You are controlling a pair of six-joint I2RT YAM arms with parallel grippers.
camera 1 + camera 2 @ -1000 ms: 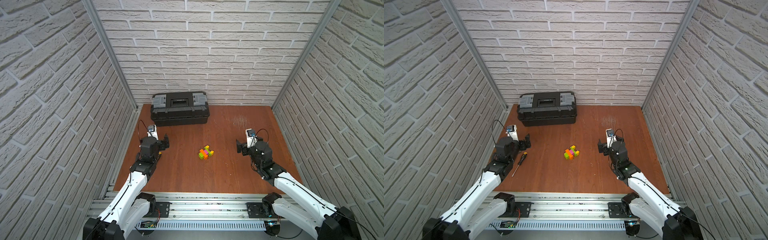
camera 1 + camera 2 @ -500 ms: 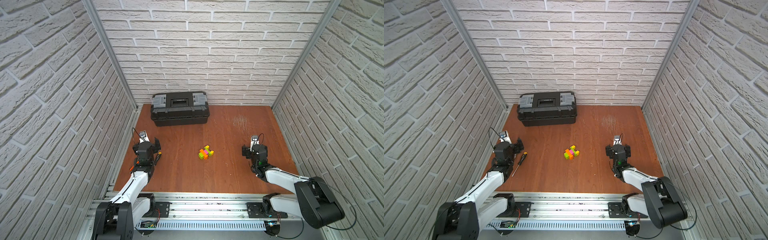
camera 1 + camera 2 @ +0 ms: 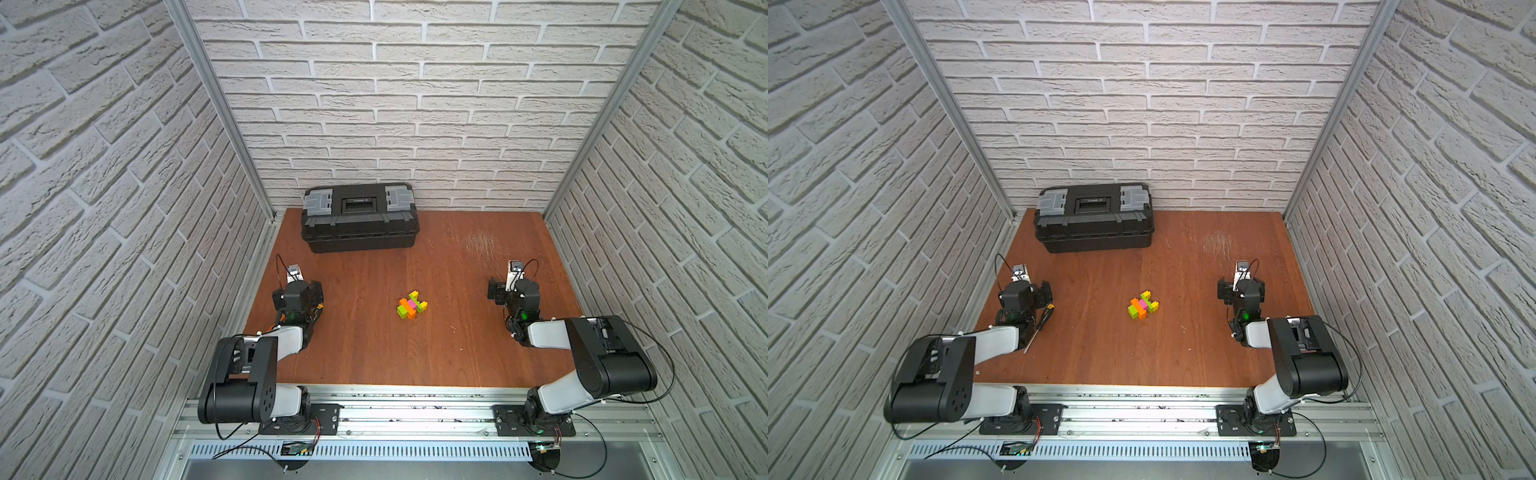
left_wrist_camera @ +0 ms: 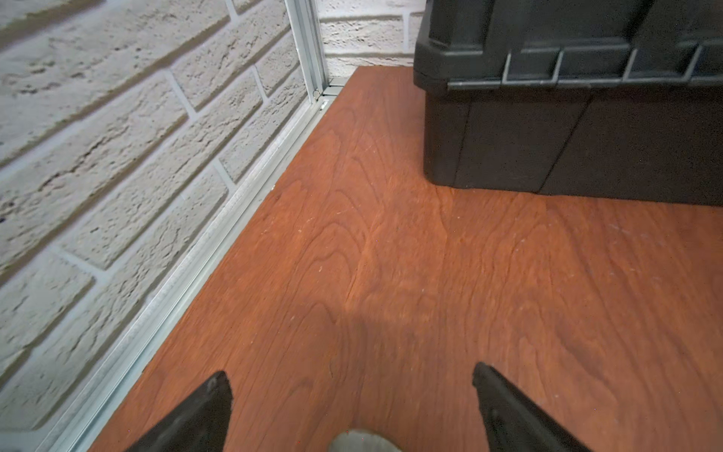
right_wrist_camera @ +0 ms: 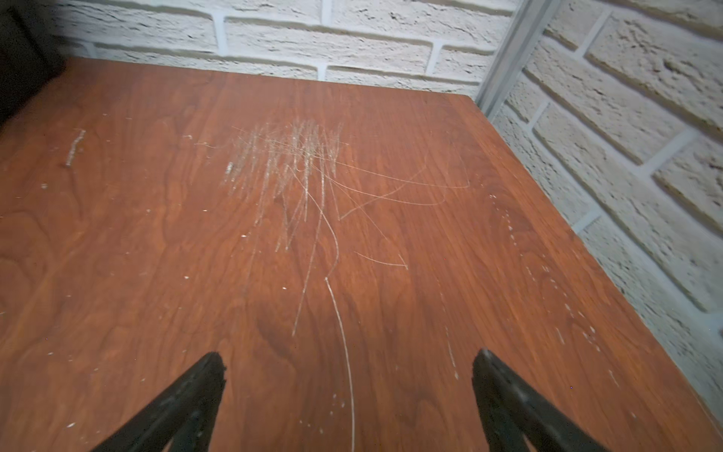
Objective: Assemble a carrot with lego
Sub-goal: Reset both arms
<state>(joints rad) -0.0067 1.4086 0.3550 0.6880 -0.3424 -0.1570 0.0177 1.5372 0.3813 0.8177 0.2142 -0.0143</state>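
Arms look parked, so I'd say the build is done and the job now is just not wrecking it. The left gripper (image 4: 348, 375) sits by the table's (image 3: 374, 353) left edge and the right gripper (image 5: 348, 360) by the right edge, both spread wide with nothing in them. Any move should steer well clear of the middle. The carrot (image 3: 411, 304) lies mid-table, well apart from both: a small clump of orange and lime-green bricks, pink in the centre, yellow bits at its edge.
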